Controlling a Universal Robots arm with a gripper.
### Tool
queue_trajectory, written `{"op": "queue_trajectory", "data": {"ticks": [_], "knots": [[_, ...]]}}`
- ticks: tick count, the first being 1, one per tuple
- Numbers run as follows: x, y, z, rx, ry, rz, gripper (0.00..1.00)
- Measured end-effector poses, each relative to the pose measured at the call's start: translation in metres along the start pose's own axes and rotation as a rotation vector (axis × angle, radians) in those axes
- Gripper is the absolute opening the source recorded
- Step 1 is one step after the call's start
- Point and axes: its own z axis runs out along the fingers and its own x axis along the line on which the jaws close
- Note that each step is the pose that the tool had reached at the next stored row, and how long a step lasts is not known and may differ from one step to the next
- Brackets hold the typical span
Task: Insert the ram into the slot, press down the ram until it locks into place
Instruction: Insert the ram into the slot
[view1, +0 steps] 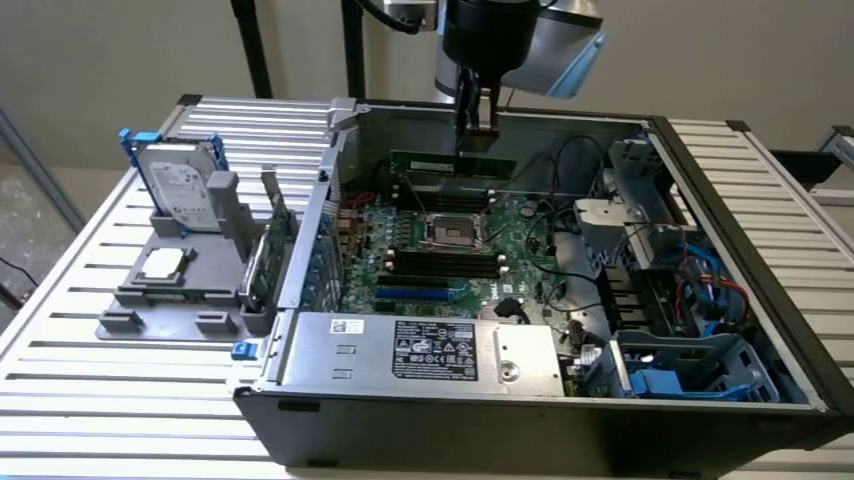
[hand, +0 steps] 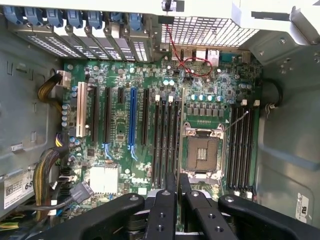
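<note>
Plainly, you have a light, thin, stiff part here: the ram (view1: 451, 163) is a narrow green board with dark chips, and I judge it brittle against twisting and easy to tilt. It is best held by its long top edge near the middle, flat faces between the fingers, away from the contact edge. Your hand (view1: 477, 128) comes straight down from above and is pinching the ram by that top edge, a little toward the exterior view's right of its middle. In the wrist view the hand (hand: 177, 187) has its two fingers pressed close, with only a thin gap between them. The ram stands on edge, level, directly under the fingertips. It is inside the open case (view1: 747, 210) on the bench (view1: 80, 300), over the bank of black slots between the socket and the blue slot. It runs parallel to the slot (view1: 441, 186) beneath it, on the near side of the socket (view1: 447, 231). Its lower edge hangs well above the slot, not touching it.
</note>
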Motion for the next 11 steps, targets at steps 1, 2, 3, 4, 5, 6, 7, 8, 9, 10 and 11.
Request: {"op": "queue_trajectory", "data": {"ticks": [1, 2, 3, 4, 5, 6, 7, 8, 9, 10, 11], "knots": [[0.000, 0.0000, 0.0019, 0.0002, -0.0003, 0.000, 0.14], [0.000, -0.0001, 0.0036, 0.0001, -0.0001, 0.000, 0.14], [0.000, -0.0001, 0.0054, 0.0001, 0.0001, 0.000, 0.14], [0.000, -0.0002, 0.0072, 0.0001, 0.0001, 0.000, 0.14], [0.000, -0.0002, 0.0090, 0.0001, 0.0001, 0.000, 0.14], [0.000, -0.0003, 0.0109, 0.0002, -0.0001, 0.000, 0.14], [0.000, -0.0003, 0.0126, 0.0001, 0.0000, 0.000, 0.14], [0.000, -0.0004, 0.0145, 0.0001, 0.0000, 0.000, 0.14], [0.000, -0.0004, 0.0163, 0.0001, 0.0000, 0.000, 0.14], [0.000, -0.0005, 0.0181, 0.0001, 0.0000, 0.000, 0.14], [0.000, -0.0005, 0.0200, 0.0001, 0.0000, 0.000, 0.14]]}}
